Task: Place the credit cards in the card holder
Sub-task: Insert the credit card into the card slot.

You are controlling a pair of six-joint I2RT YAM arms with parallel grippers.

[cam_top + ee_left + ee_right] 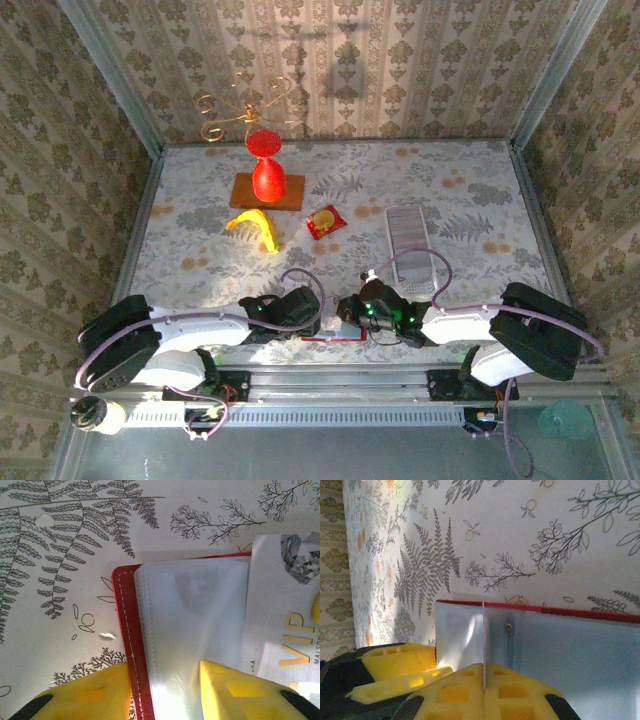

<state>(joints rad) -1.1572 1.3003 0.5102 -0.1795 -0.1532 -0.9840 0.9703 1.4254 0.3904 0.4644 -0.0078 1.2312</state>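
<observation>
Fern-print tabletop (pixel 60 540) | left gripper (pixel 160 695) stood spread astride left edge of card holder (pixel 125 630) | right gripper (pixel 483 680) pinched credit card (pixel 280 605) edge-on at its right half.

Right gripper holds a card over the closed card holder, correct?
Not quite: the right gripper holds a card over the open card holder, not a closed one; the left wrist view shows its clear sleeves exposed.

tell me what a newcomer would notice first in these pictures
The two grippers meet at the near table edge: the left gripper spread open over the open red card holder, the right gripper pinching a white VIP credit card at its clear sleeves. Farther back, a bright red vase stands on a brown mat.
</observation>
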